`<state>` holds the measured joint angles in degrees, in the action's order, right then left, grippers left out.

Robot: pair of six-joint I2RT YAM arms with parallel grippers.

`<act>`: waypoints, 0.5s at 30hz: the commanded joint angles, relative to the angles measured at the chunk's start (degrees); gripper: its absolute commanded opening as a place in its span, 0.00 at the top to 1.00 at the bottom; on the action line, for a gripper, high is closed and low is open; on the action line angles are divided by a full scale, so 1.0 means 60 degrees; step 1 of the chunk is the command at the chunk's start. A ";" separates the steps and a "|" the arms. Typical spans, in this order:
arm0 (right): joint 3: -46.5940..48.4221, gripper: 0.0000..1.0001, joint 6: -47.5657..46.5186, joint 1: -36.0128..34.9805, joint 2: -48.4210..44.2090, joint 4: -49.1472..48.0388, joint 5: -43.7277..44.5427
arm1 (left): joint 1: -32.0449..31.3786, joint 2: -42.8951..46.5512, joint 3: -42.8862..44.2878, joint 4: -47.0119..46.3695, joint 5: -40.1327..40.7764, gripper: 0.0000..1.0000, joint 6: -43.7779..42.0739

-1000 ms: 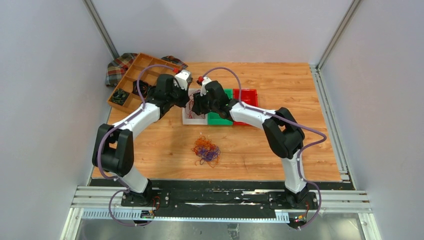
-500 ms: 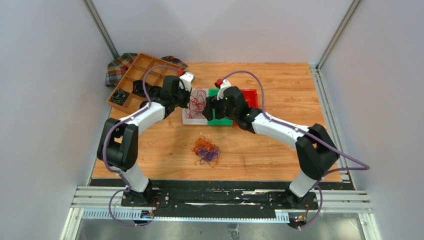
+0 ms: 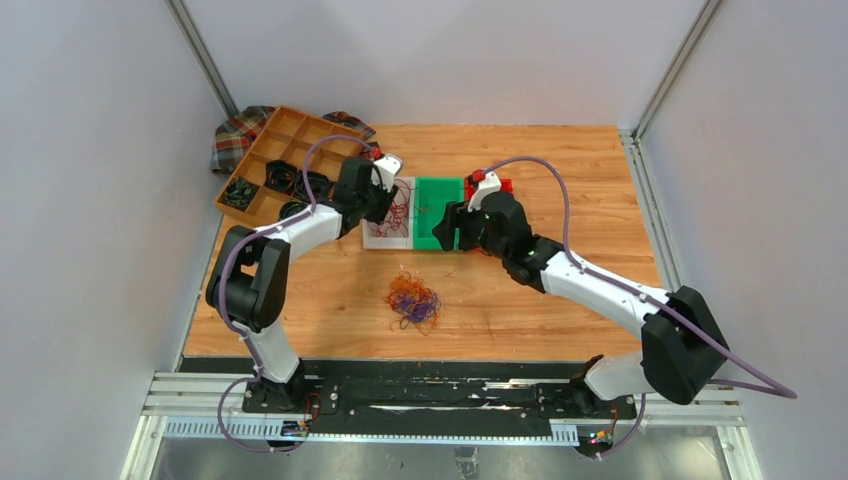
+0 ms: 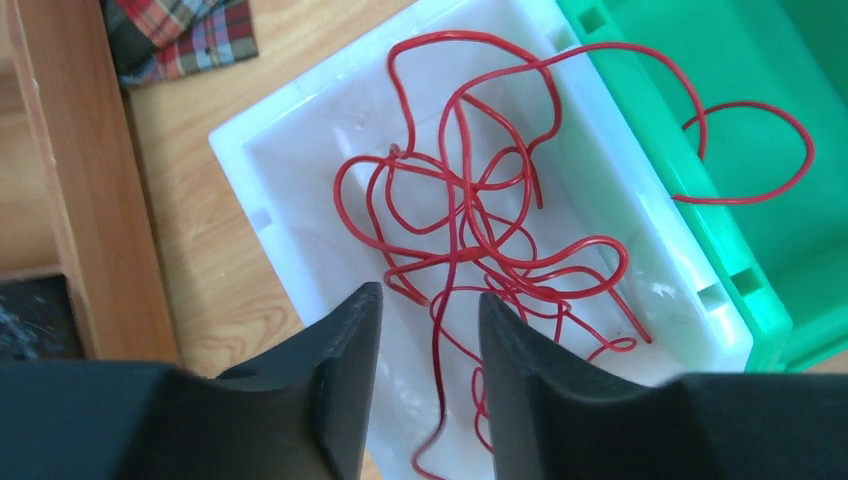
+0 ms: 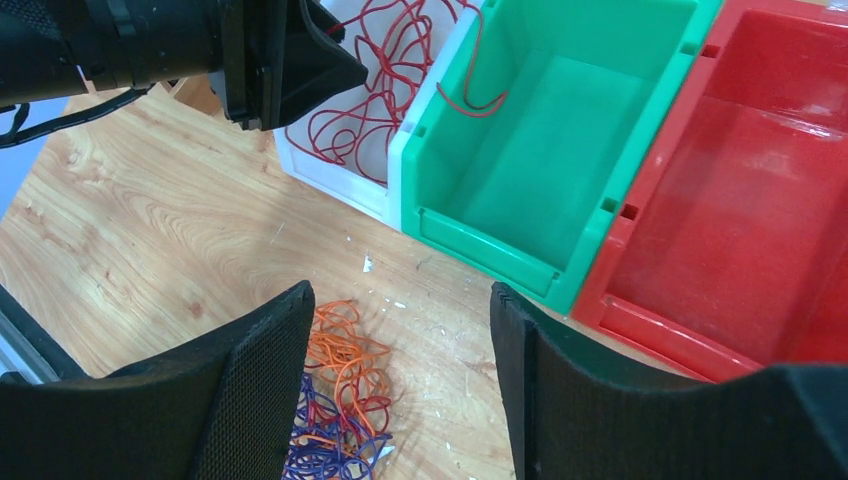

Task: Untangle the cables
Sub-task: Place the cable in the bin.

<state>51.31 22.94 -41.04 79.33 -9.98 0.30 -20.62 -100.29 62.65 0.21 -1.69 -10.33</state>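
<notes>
Red cables [image 4: 460, 250] lie in loose loops inside the white bin [image 4: 260, 190], with one loop hanging over into the green bin [image 5: 560, 150] beside it. An orange and purple clump [image 3: 412, 300] sits apart on the tabletop [image 3: 560, 170]. The left gripper [image 4: 430, 330] hangs over the white bin, jaws narrowly apart with a red strand running between them. The right gripper [image 5: 400, 340] hovers near the green bin's front, jaws wide apart and empty.

Three bins stand side by side on the table [image 3: 560, 160]: wires [image 4: 460, 230] fill the leftmost bin [image 5: 330, 180], one loop spilling into the middle bin [image 5: 540, 150], beside the rightmost bin [image 5: 720, 200]. A clump of cables [image 3: 412, 300] lies before them. Behind and to the left, a divided tray [image 3: 270, 145] sits on a cloth [image 3: 235, 135].
</notes>
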 commanded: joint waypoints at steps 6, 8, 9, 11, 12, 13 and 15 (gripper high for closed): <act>-0.0224 0.36 0.0056 0.0229 -0.0550 0.0136 0.0515 | -0.0035 0.0775 0.0677 0.1014 -0.0964 0.28 -0.0174; -0.0202 0.36 0.0008 0.0241 -0.0597 0.0171 0.0542 | -0.0034 0.1008 0.0889 0.1444 -0.1534 0.25 -0.0211; -0.0211 0.36 -0.0017 0.0245 -0.0604 0.0175 0.0552 | -0.0046 0.1066 0.1063 0.1678 -0.1834 0.25 -0.0212; -0.0233 0.36 -0.0025 0.0259 -0.0620 0.0191 0.0566 | -0.0109 0.1041 0.1432 0.2043 -0.2404 0.24 -0.0299; -0.0283 0.36 -0.0021 0.0276 -0.0620 0.0195 0.0595 | -0.0194 0.0955 0.1662 0.2274 -0.2584 0.25 -0.0408; -0.0316 0.36 -0.0008 0.0277 -0.0634 0.0198 0.0615 | -0.0293 0.0835 0.1889 0.2495 -0.2705 0.25 -0.0546; -0.0433 0.36 0.0002 0.0291 -0.0725 0.0206 0.0664 | -0.0531 0.0490 0.2316 0.2825 -0.2911 0.27 -0.0896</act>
<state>50.59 23.05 -40.29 76.73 -9.06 2.57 -21.41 -96.23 71.96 11.97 -13.19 -12.08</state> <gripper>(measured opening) 0.645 0.745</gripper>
